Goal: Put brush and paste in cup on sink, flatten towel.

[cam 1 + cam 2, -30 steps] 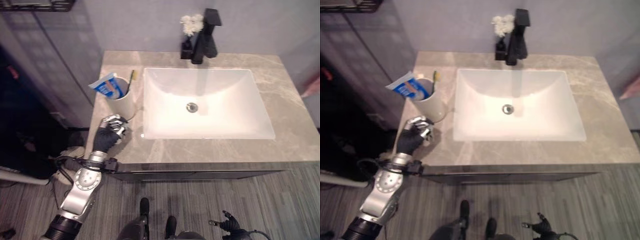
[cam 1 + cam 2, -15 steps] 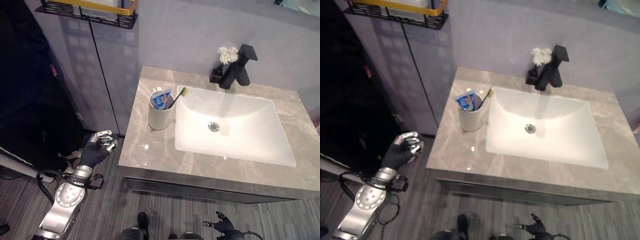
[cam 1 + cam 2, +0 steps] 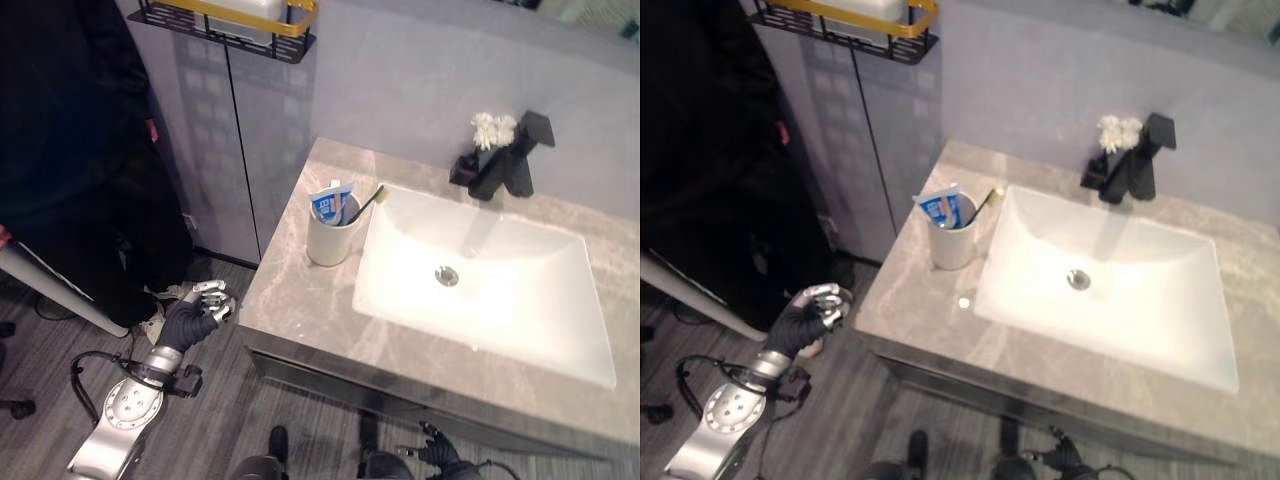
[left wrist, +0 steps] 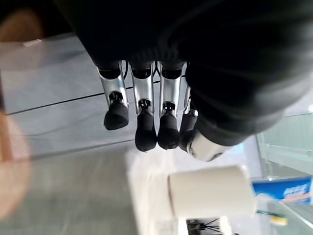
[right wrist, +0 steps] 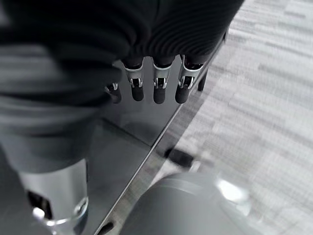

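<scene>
The left hand (image 3: 192, 318) is held at about counter height, just off the counter's (image 3: 300, 310) left edge, fingers curled in with nothing in them. The white cup (image 3: 331, 232) stands up on the counter, well apart from the hand, near the sink's (image 3: 490, 290) left rim. The toothpaste (image 3: 328, 201) and brush (image 3: 366, 204) stick out of it. The right hand (image 5: 146, 83) is wide open and holds nothing.
</scene>
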`<state>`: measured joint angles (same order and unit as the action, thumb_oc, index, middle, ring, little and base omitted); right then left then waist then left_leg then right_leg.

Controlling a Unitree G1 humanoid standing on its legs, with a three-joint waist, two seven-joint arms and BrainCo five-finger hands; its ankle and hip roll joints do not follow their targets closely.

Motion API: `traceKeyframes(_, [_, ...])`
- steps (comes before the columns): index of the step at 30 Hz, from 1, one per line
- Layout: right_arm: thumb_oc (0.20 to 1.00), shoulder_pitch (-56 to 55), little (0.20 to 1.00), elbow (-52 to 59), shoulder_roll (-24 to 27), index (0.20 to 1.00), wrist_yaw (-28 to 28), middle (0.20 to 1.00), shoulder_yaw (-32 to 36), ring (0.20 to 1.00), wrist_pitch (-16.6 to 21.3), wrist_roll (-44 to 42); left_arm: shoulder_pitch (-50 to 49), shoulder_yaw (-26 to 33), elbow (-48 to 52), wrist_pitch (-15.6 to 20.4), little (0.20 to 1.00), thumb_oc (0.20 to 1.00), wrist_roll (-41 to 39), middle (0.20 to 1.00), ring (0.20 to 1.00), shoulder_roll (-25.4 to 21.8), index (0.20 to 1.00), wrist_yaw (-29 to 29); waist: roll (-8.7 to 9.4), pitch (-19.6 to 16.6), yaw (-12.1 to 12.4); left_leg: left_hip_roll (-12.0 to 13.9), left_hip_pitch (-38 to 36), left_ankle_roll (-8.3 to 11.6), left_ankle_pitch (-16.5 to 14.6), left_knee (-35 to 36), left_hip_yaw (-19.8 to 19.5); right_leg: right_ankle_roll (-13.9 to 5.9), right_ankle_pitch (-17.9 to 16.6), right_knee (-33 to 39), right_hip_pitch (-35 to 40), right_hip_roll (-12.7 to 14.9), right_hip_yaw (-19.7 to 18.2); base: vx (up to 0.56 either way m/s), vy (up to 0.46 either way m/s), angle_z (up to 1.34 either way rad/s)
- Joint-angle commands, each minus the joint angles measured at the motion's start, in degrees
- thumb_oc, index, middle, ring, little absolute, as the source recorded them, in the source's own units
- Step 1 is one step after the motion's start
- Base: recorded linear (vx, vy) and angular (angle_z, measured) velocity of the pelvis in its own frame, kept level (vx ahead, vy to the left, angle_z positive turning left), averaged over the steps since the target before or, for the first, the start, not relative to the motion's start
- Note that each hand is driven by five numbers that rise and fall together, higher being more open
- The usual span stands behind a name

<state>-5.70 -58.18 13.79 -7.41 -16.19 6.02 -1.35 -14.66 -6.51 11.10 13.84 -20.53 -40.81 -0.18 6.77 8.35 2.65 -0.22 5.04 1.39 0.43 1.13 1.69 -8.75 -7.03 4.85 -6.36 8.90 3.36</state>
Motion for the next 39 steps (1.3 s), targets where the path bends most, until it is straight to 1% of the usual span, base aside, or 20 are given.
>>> traceKeyframes(1, [1.000,1.8,1.000,-0.6,1.7,1.000,-1.1,1.000,0.2,1.000,0.6,0.4,2.5,0.6,5.1,2.3,0.200,0.200,-2.9,0.200,0.200,-0.5,0.200,-1.1,-0.47,-0.4,-1.0,1.7,1.2,0.79,-1.3,-1.1,-0.1,-1.01,2.8,-2.4,0.7,-0.2,3.0,-0.04,-0.148,0.39])
traceKeyframes(3, [1.000,2.1,1.000,-2.6,1.2,1.000,-1.9,1.000,0.9,1.000,0.4,-0.3,2.6,-0.1,5.6,2.0,0.200,0.200,-3.6,0.200,0.200,-0.2,0.200,-1.4,-1.13,-0.5,-0.9,2.1,1.1,1.22,-0.3,0.3,-0.5,-0.81,2.7,-1.5,1.2,-0.4,3.9,0.00,-0.086,0.31])
traceKeyframes(6, [1.000,2.6,1.000,-3.6,0.7,1.000,-2.1,1.000,0.8,1.000,0.2,-0.2,2.9,-0.5,6.2,1.8,0.200,0.200,-4.4,0.200,0.200,0.4,0.200,-1.5,-1.65,-0.6,-0.9,2.2,0.8,1.42,0.2,1.3,-0.4,-0.71,2.7,-1.0,1.5,-0.5,4.1,0.00,-0.015,0.03])
traceKeyframes(9, [1.000,3.2,1.000,-5.7,-0.2,1.000,-2.4,1.000,0.2,1.000,-0.5,0.1,4.4,-2.2,7.2,1.2,0.200,0.200,-6.1,0.200,0.200,0.7,0.200,-2.5,-2.60,-0.9,-1.4,2.3,0.5,1.72,1.1,2.9,-0.4,-0.63,2.5,-0.4,1.3,-0.4,3.9,0.00,0.000,0.00])
traceKeyframes(11, [1.000,3.6,1.000,-7.5,-0.9,1.000,-3.0,1.000,0.1,1.000,-1.4,1.1,5.4,-3.3,7.8,0.8,0.200,0.200,-7.3,0.200,0.200,1.4,0.200,-2.8,-3.34,-1.2,-1.9,2.2,0.4,1.78,0.9,3.2,0.2,-0.65,2.4,-0.2,1.0,-0.2,3.2,0.02,0.003,0.01])
traceKeyframes(16, [1.000,4.2,1.000,-8.7,-1.1,1.000,-3.6,1.000,0.7,1.000,-1.9,1.2,6.5,-3.9,8.1,0.7,0.200,0.200,-8.7,0.200,0.200,2.5,0.200,-2.7,-3.91,-1.2,-2.4,2.1,0.0,1.69,0.6,3.3,1.1,-0.73,2.0,-0.1,0.6,-0.1,2.1,0.02,0.018,-0.08])
traceKeyframes(17, [1.000,4.2,1.000,-9.4,-1.2,1.000,-3.9,1.000,0.8,1.000,-2.2,1.7,6.9,-4.1,8.8,0.8,0.200,0.200,-9.2,0.200,0.200,2.8,0.200,-2.8,-4.26,-1.2,-2.9,2.1,-0.3,1.55,0.3,3.2,1.8,-0.86,1.8,-0.1,0.2,0.1,1.3,0.02,0.035,-0.30])
traceKeyframes(19, [1.000,4.3,1.000,-9.4,-1.2,1.000,-3.7,1.000,0.8,1.000,-2.3,1.9,6.8,-3.9,9.0,0.9,0.200,0.200,-9.2,0.200,0.200,2.8,0.200,-2.8,-4.32,-1.2,-2.9,2.1,-0.6,1.45,0.1,3.2,2.4,-0.93,1.6,-0.1,0.0,0.1,0.7,0.01,0.032,-0.39])
traceKeyframes(22, [1.000,4.2,1.000,-10.7,-1.0,1.000,-3.5,1.000,1.4,1.000,-2.5,2.0,6.3,-3.4,9.8,1.1,0.200,0.200,-10.1,0.200,0.200,4.1,0.200,-2.4,-4.58,-1.0,-3.3,2.0,-1.2,1.02,-0.7,2.8,3.8,-1.11,1.4,-0.3,-0.6,0.2,-1.4,0.02,0.037,-0.48])
traceKeyframes(25, [1.000,3.8,1.000,-10.9,-0.9,1.000,-3.5,1.000,1.8,1.000,-2.6,1.9,5.4,-2.8,10.3,0.8,0.200,0.200,-10.2,0.200,0.200,4.3,0.200,-2.2,-4.69,-1.0,-3.4,2.0,-1.4,0.99,-0.8,2.8,4.0,-1.02,1.5,-0.5,-0.6,0.2,-1.6,0.02,0.009,-0.24])
traceKeyframes(31, [1.000,3.3,1.000,-12.2,-0.9,1.000,-3.7,1.000,2.9,1.000,-2.8,1.0,4.6,-2.6,8.9,-0.1,0.200,0.200,-10.3,0.200,0.200,4.4,0.200,-1.7,-5.45,-0.2,-4.2,1.9,-0.9,1.17,-0.2,3.4,3.3,-0.85,1.9,-0.8,-1.0,0.4,-1.2,-0.02,0.003,0.05])
traceKeyframes(35, [1.000,4.0,1.000,-11.9,-0.5,1.000,-4.0,1.000,3.6,1.000,-2.8,-0.2,4.8,-2.5,7.9,-0.6,0.200,0.200,-10.9,0.200,0.200,5.1,0.200,-0.8,-6.30,0.9,-4.5,1.7,0.2,1.11,0.1,3.6,3.6,-0.91,1.3,-0.6,-2.5,0.5,-1.7,-0.02,0.006,-0.01])
traceKeyframes(39, [1.000,4.3,1.000,-11.6,-0.1,1.000,-4.1,1.000,3.7,1.000,-2.7,-0.6,4.8,-2.1,7.4,-0.7,0.200,0.200,-10.5,0.200,0.200,5.6,0.200,-0.5,-6.64,1.6,-4.6,1.7,0.9,1.10,0.3,3.6,3.9,-0.85,1.1,-0.6,-3.4,0.4,-2.3,-0.03,0.006,-0.07])
